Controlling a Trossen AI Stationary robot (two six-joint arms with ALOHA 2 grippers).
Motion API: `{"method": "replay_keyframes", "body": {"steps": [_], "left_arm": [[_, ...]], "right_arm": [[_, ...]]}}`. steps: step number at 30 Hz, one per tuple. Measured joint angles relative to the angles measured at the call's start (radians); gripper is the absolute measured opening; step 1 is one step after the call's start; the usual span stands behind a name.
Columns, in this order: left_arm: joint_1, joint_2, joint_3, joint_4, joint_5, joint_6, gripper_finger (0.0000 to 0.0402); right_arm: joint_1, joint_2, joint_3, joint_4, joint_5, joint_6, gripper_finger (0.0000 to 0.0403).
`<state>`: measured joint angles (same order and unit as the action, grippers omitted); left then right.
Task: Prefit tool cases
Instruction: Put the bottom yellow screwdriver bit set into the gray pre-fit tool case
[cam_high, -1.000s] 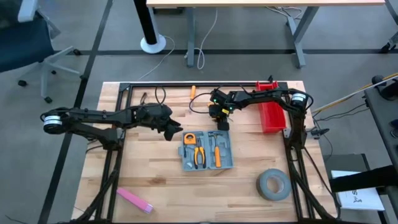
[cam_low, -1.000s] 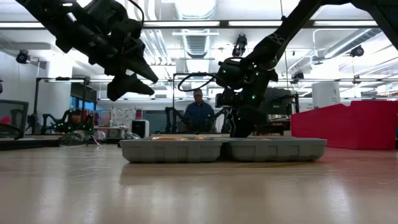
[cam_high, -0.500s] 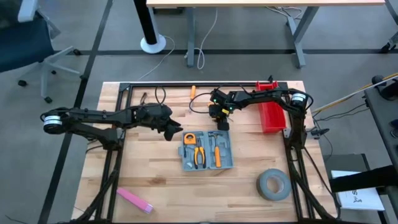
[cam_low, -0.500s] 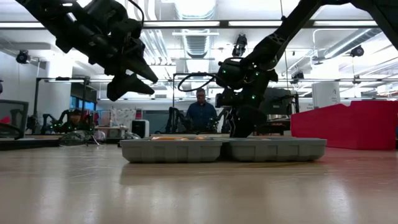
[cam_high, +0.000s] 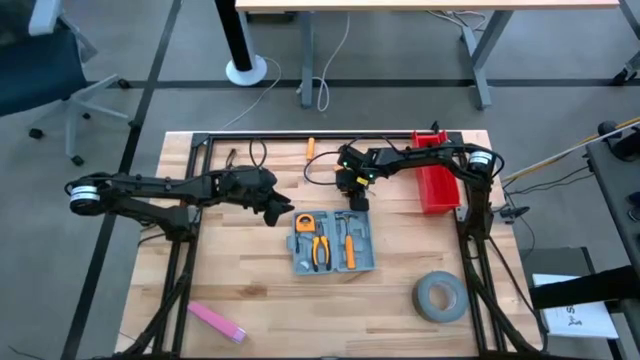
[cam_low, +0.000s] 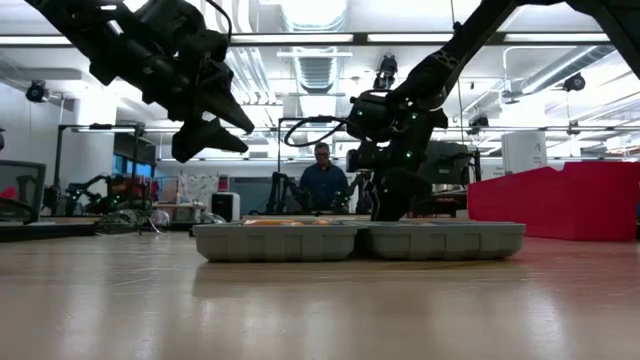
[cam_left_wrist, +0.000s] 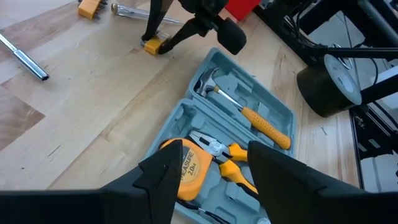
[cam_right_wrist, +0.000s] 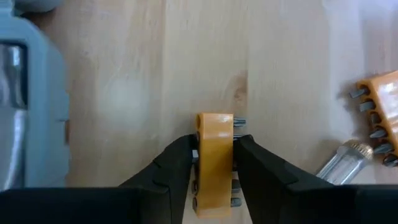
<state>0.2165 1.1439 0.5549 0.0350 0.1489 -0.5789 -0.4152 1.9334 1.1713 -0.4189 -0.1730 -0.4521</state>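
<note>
The right gripper (cam_right_wrist: 213, 163) pinches a yellow bit holder (cam_right_wrist: 214, 158) near the table's far edge, presumably bound for the open tool case (cam_high: 333, 241), while the left gripper (cam_left_wrist: 211, 180) hovers spread above it.

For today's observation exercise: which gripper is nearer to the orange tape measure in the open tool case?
Left. The left gripper hangs open just beside the tape measure in the tool case. The right gripper is farther off, beyond the case's rim, shut on a yellow bit holder.

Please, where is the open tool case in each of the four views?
High view: tool case at table centre.
Low view: the flat grey band at mid-height.
Left wrist view: centre, beyond the fingers.
Right wrist view: left edge.
Shared landmark: the red bin.
</note>
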Motion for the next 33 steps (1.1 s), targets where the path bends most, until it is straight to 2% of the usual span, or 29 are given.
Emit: {"method": "replay_keyframes", "body": {"steps": [12,33], "left_arm": [[0.000,0.000,0.000,-0.001,0.000,0.000,0.0184],[0.000,0.000,0.000,-0.010,0.001,-0.004,0.0189]], "right_arm": [[0.046,-0.033,-0.002,-0.051,-0.013,0.014,0.0080],[0.059,-0.049,0.001,-0.063,-0.007,0.047,0.0066]]}}
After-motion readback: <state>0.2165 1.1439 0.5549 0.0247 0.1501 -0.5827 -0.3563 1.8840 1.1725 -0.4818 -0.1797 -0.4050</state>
